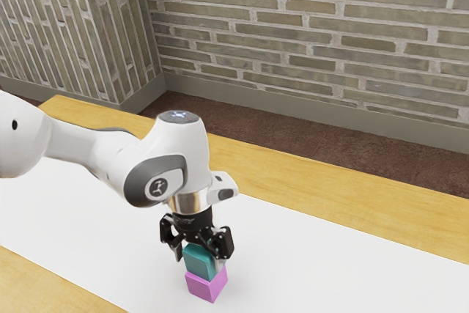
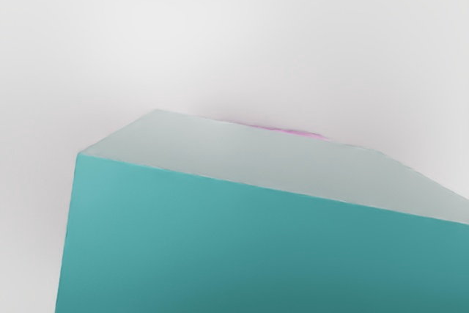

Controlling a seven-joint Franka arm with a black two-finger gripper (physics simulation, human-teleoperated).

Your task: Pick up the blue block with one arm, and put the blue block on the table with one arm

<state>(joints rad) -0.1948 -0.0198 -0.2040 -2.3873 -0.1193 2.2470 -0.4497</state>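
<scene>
Under my black two-finger gripper [image 1: 198, 256], the smooth blue-green box block [image 1: 198, 261] stands upright. Can't tell its long side, my gripper's opening or hold.

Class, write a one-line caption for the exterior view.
A white robot arm reaches down to a teal block above a pink one.

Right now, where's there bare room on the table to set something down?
Bare on the table: the white stretch from the blocks to the exterior view's right edge, and the wooden band beside it, toward the brick wall. Crowded: around my gripper, the teal block and the pink block below.
</scene>
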